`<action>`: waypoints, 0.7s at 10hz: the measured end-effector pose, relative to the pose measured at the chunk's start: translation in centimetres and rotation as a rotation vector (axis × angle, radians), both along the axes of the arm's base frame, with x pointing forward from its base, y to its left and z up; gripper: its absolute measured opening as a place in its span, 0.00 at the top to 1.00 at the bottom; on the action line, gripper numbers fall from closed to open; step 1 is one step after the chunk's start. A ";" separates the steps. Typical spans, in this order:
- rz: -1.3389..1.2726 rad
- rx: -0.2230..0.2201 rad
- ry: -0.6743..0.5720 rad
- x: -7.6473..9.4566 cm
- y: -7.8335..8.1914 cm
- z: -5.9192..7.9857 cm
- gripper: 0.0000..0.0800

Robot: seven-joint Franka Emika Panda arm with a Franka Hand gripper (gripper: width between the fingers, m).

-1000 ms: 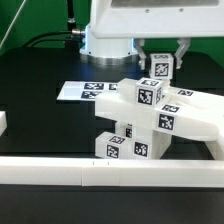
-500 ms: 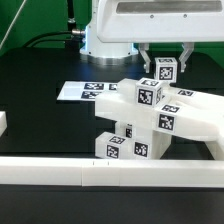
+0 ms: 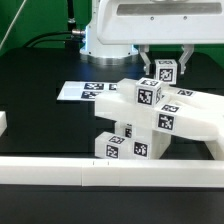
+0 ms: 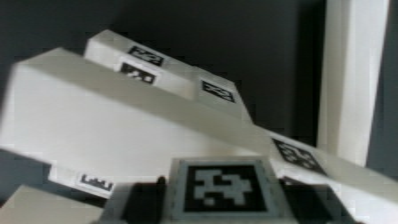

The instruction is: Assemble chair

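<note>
The partly joined chair (image 3: 150, 115) stands at the middle right of the exterior view: a flat white slab (image 3: 195, 112) leaning on stacked tagged blocks (image 3: 125, 142). Just above its back part hangs a small white tagged block (image 3: 165, 72), and my gripper (image 3: 165, 66) is shut on it, one dark finger on each side. In the wrist view the same block (image 4: 221, 186) fills the space between the black fingers (image 4: 143, 198), with the chair's white tagged slab (image 4: 125, 100) lying below it. I cannot tell whether the block touches the chair.
The marker board (image 3: 82, 91) lies flat behind the chair toward the exterior view's left. A long low white rail (image 3: 60, 172) runs along the front edge, and a small white piece (image 3: 3, 122) sits at the far left. The robot base (image 3: 105, 45) stands at the back.
A second ago the hand with its block shifted slightly sideways. Since half a second ago it has crept slightly down.
</note>
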State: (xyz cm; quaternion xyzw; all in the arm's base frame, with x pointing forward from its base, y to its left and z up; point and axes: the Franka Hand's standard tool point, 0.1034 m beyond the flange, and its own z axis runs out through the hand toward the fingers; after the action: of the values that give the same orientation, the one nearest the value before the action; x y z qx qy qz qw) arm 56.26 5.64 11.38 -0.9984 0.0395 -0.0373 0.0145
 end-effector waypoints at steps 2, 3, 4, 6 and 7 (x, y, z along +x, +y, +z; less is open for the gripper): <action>-0.001 -0.002 -0.010 0.2 0.0 0.0 0.65; -0.001 -0.002 -0.010 0.2 0.0 0.0 0.65; -0.001 -0.004 -0.016 0.3 -0.1 0.0 0.64; 0.004 -0.006 -0.024 0.5 -0.2 0.0 0.64; 0.004 -0.006 -0.024 0.5 -0.2 0.0 0.64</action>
State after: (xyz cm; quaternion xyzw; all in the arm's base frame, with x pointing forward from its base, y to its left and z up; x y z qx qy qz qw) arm 56.74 5.47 11.38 -0.9980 0.0372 -0.0494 0.0120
